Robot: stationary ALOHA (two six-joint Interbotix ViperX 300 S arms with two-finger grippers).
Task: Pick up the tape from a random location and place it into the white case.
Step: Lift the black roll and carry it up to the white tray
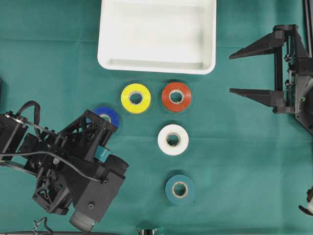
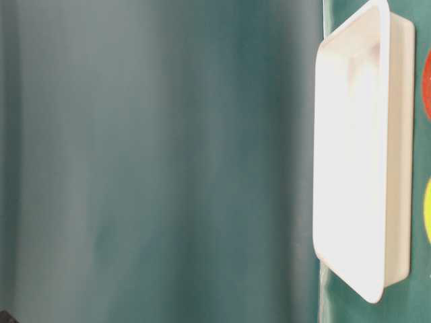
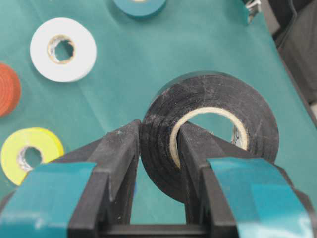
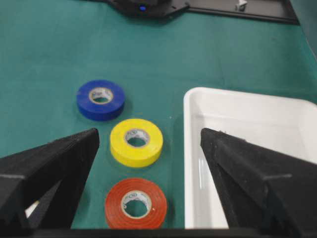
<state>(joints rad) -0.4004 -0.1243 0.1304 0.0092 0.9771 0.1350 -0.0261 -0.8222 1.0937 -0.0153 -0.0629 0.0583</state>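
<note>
The left hand (image 3: 158, 148) pinches the black tape roll (image 3: 210, 129) through its core wall for carrying to the shallow white plastic case (image 1: 157, 35) ahead; the right hand (image 1: 244, 71) idles wide open, holding nothing.

Left arm at lower left of the overhead frame, left gripper (image 3: 158, 148) clamped on a black tape roll (image 3: 218, 119), one finger through its core, right gripper (image 1: 252, 72) at right edge, jaws spread wide, holding nothing
</note>
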